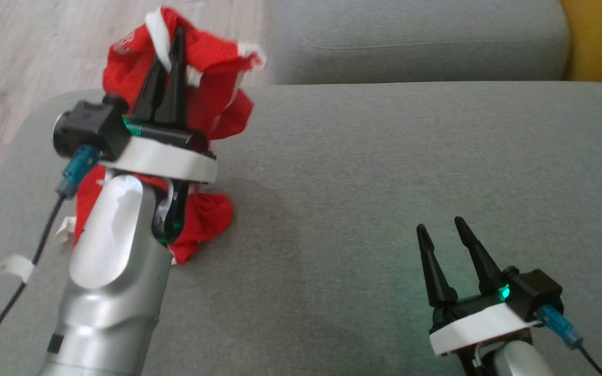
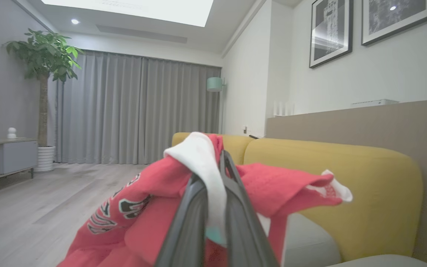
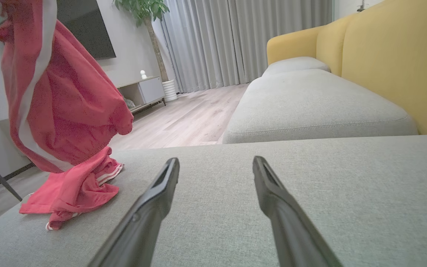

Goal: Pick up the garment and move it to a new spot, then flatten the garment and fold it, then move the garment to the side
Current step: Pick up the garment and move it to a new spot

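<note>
Evidently only the pick-up had been begun: the garment [image 1: 212, 57] was clamped at its white trim [image 1: 157, 28] by the closed left gripper [image 1: 174, 39] and held raised, its lower end hanging above the sofa cushion [image 1: 384, 183]. Moving, flattening, folding and setting aside were judged not yet done. The right gripper [image 1: 439, 223] was held with its 2 fingers spread and empty, well apart from the cloth.

Black-and-white lettering on the red garment [image 2: 143, 218] is too crumpled to read
</note>
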You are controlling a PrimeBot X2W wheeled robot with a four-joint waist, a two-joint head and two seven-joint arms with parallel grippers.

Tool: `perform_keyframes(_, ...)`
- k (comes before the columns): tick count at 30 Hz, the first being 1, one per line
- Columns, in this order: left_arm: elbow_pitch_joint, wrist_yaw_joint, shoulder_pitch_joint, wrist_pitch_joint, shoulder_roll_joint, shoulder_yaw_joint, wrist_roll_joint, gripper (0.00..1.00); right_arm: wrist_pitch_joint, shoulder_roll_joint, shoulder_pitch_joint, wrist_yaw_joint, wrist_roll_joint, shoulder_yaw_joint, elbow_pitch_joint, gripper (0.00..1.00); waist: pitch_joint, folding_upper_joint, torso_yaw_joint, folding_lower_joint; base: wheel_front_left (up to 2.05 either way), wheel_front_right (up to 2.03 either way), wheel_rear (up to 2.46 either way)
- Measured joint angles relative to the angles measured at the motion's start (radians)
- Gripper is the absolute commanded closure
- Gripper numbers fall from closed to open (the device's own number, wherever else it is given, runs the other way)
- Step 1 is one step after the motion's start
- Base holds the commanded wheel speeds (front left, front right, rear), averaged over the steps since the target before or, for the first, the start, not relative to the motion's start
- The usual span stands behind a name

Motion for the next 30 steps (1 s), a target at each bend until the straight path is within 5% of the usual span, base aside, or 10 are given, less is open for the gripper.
perform_keyframes(13, -0.181, -0.007, 0.000, 0.220, 0.011, -0.106, -0.069, 1.00, 0.000, 0.000, -0.006, 0.000, 0.045, 0.033, -0.027, 0.00, 0.006, 0.0000, -0.178, 0.0001, 0.00, 0.00, 0.00)
perform_keyframes(26, 0.015, -0.008, -0.081, 0.245, 0.020, -0.257, 0.012, 0.97, 0.000, -0.002, -0.126, 0.000, 0.110, 0.113, -0.108, 0.00, 0.110, 0.0000, -0.442, 0.0003, 0.00, 0.00, 0.00)
perform_keyframes(27, 0.035, -0.008, -0.102, 0.232, 0.016, -0.267, 0.010, 0.22, 0.000, -0.002, -0.129, 0.000, 0.117, 0.116, -0.112, 0.00, 0.121, 0.0000, -0.458, 0.0003, 0.00, 0.00, 0.00)
perform_keyframes(28, 0.055, -0.008, -0.123, 0.221, 0.009, -0.277, 0.003, 0.00, 0.000, -0.002, -0.129, 0.000, 0.120, 0.118, -0.114, 0.00, 0.134, 0.0000, -0.473, 0.0002, 0.00, 0.00, 0.00)
perform_keyframes(30, 0.091, -0.009, -0.156, 0.194, -0.004, -0.302, -0.009, 0.00, 0.000, -0.002, -0.129, 0.000, 0.120, 0.121, -0.114, 0.00, 0.160, 0.0000, -0.495, 0.0003, 0.00, 0.00, 0.00)
